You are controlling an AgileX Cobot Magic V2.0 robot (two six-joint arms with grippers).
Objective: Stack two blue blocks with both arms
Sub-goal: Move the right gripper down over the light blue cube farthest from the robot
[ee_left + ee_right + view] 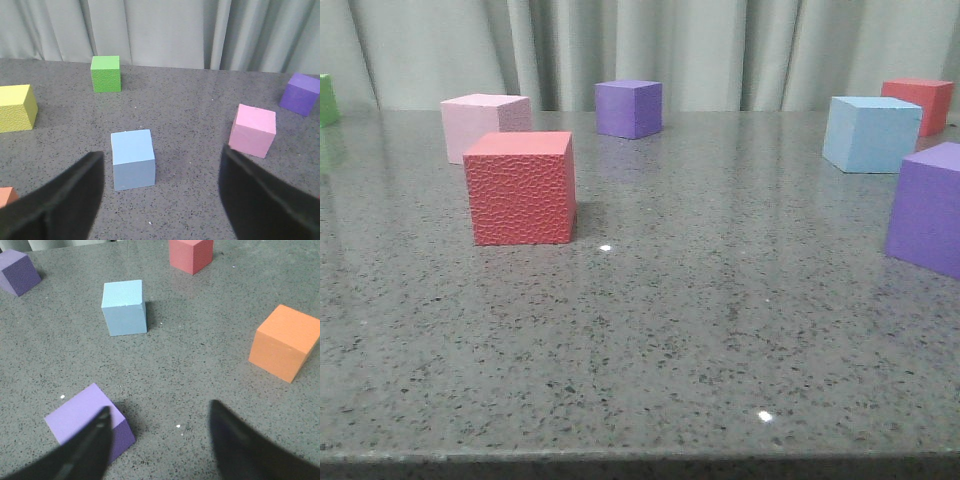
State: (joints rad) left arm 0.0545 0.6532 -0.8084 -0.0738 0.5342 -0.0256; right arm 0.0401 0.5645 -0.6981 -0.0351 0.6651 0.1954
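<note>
While one blue block sits on the desk before the left fingers and the other blue block beyond the right fingers, both pairs are spread and empty, so nothing is stacked yet.

front view: set low at the table edge, aimed forward toward the curtain | left wrist view: raised, angled down and forward, curtain seen | right wrist view: raised, tilted steeply down | shared: pink cube by front/left; blue block by front/right
</note>
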